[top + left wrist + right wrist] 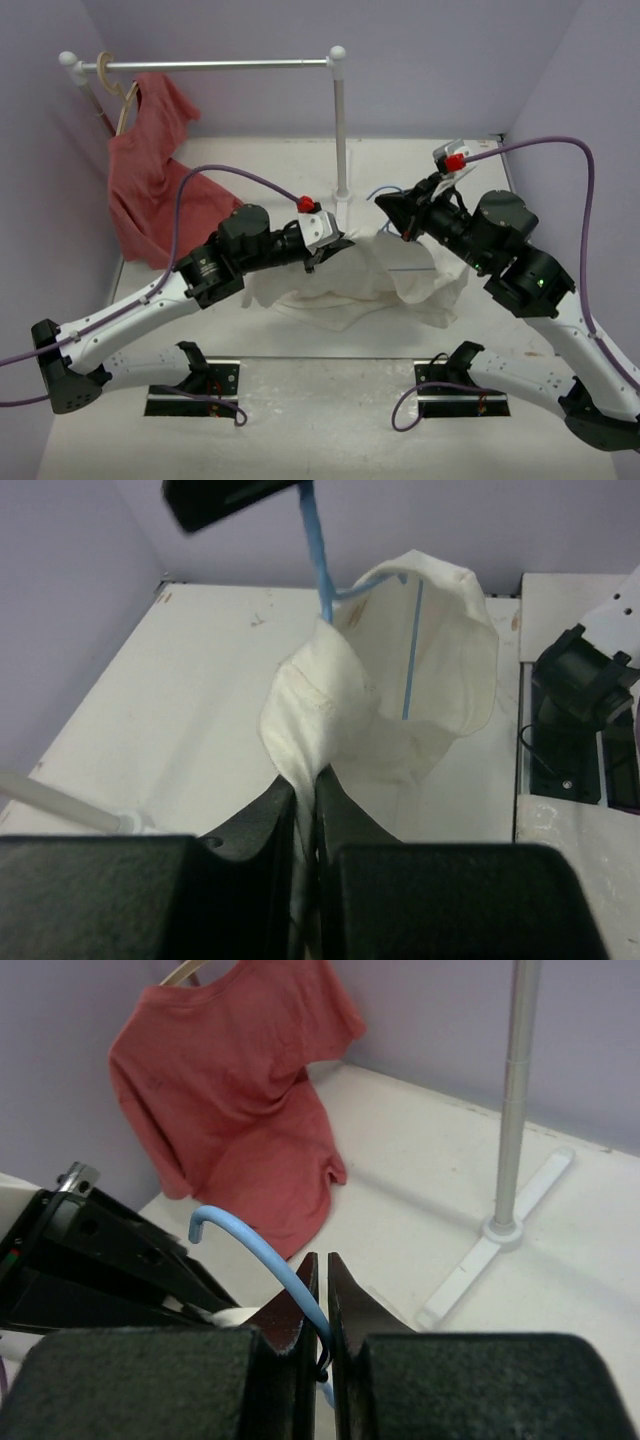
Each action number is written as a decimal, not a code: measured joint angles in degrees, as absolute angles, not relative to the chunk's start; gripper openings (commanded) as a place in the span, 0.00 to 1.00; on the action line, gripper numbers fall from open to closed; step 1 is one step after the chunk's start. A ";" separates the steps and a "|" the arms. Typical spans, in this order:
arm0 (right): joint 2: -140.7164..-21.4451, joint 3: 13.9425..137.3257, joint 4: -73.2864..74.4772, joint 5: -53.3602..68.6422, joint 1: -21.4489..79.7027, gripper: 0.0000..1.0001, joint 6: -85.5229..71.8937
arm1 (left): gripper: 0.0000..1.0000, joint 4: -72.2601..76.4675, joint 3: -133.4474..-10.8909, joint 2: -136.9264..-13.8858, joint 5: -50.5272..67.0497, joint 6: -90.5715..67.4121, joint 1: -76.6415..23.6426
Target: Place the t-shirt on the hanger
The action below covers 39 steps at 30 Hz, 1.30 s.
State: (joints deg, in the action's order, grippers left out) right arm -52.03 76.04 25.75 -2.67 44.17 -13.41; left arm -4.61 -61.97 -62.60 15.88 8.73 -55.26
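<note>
White table (330, 410), middle: left gripper (306, 785) was clamped on t-shirt (450, 680); right gripper (320, 1270) was clamped on hanger (270, 1252) below its hook.

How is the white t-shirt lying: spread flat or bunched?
Bunched. The t-shirt lies crumpled on the table, an edge pinched in the left gripper.

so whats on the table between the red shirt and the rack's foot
Nothing: the right wrist view shows bare white table all the way from the red shirt to the rack's foot.
</note>
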 measured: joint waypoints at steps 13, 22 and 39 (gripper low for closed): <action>-47.26 76.59 25.69 -9.12 43.16 0.00 -13.11 | 1.00 -6.68 -52.07 -44.65 0.15 3.55 -54.43; -46.74 80.07 30.45 -4.07 43.11 0.00 -12.25 | 1.00 -8.88 -50.87 -45.56 -14.56 2.59 -54.39; -41.88 89.09 40.60 9.20 43.09 0.00 -9.52 | 0.64 -0.16 -48.23 -39.24 1.03 6.69 -54.39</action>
State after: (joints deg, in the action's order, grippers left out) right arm -41.88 89.09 40.60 9.20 43.09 -9.52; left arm -0.16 -48.23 -39.24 1.03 6.69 -54.39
